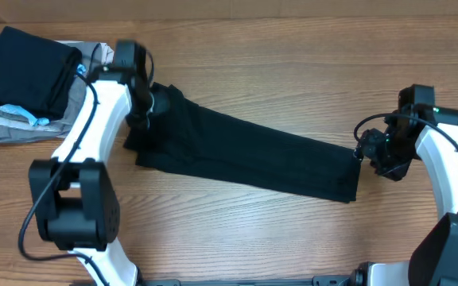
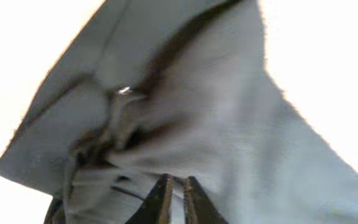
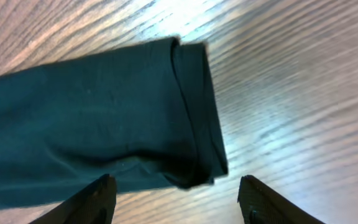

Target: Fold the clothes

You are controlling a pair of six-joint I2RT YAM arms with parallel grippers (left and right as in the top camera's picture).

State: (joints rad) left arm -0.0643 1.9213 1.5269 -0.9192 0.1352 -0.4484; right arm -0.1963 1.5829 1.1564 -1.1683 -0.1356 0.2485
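The black shirt [image 1: 245,155] lies folded into a long narrow strip across the table, from upper left to lower right. My left gripper [image 1: 144,107] is at its bunched left end; in the left wrist view its fingers [image 2: 178,186] are slightly apart above the shirt [image 2: 185,112]. My right gripper [image 1: 370,152] is open and empty just past the strip's right end. In the right wrist view its fingers [image 3: 176,193] straddle the near corner of that end [image 3: 104,130] without touching it.
A stack of folded garments [image 1: 26,75], dark on top of grey with light-blue bits, sits at the far left corner. Bare wooden tabletop [image 1: 277,71] lies behind and in front of the strip.
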